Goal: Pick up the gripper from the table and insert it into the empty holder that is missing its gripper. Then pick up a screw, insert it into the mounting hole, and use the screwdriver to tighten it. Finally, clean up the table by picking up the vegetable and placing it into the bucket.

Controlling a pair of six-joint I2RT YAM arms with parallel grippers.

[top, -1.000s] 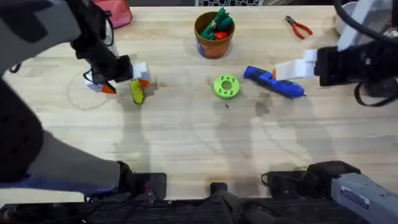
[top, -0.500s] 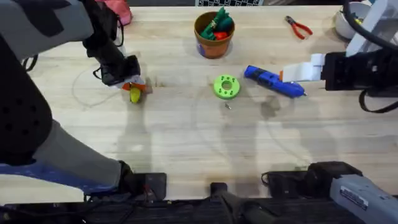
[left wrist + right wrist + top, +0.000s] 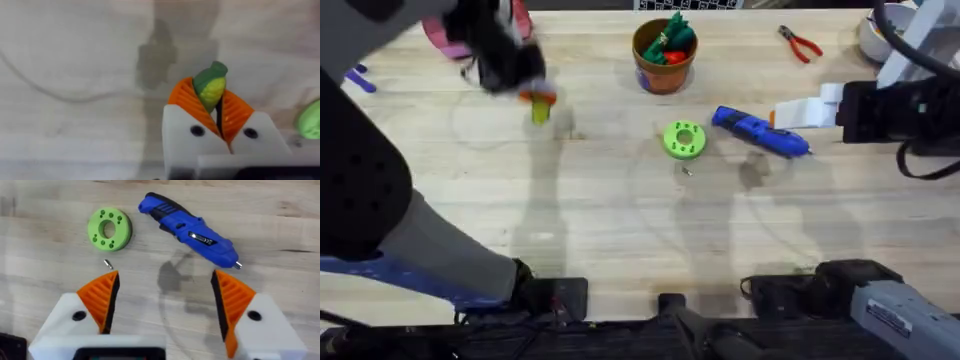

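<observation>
My left gripper (image 3: pixel 535 97) hangs raised over the table's back left, shut on the vegetable (image 3: pixel 539 110), a slender yellow toy. The left wrist view shows the vegetable's (image 3: pixel 211 90) green end sticking out between the orange pads of the left gripper (image 3: pixel 218 107). The bucket (image 3: pixel 642 62) stands at the back middle with toy vegetables in it. The screwdriver (image 3: pixel 760 132) lies right of centre, and the screw (image 3: pixel 687 170) lies just in front of a green disc (image 3: pixel 683 139). My right gripper (image 3: pixel 165 300) hovers open near the screwdriver (image 3: pixel 190 230). The loose gripper and the holder are out of view.
Red-handled pliers (image 3: pixel 800 43) lie at the back right beside a white bowl (image 3: pixel 875 35). A pink object (image 3: pixel 445 40) sits at the back left, behind the left arm. The green disc (image 3: pixel 110 227) and the screw (image 3: pixel 108 264) lie to the left of the right gripper.
The left gripper has closed on the vegetable, lifted it off the table and carried it toward the back. The right arm has barely moved.
</observation>
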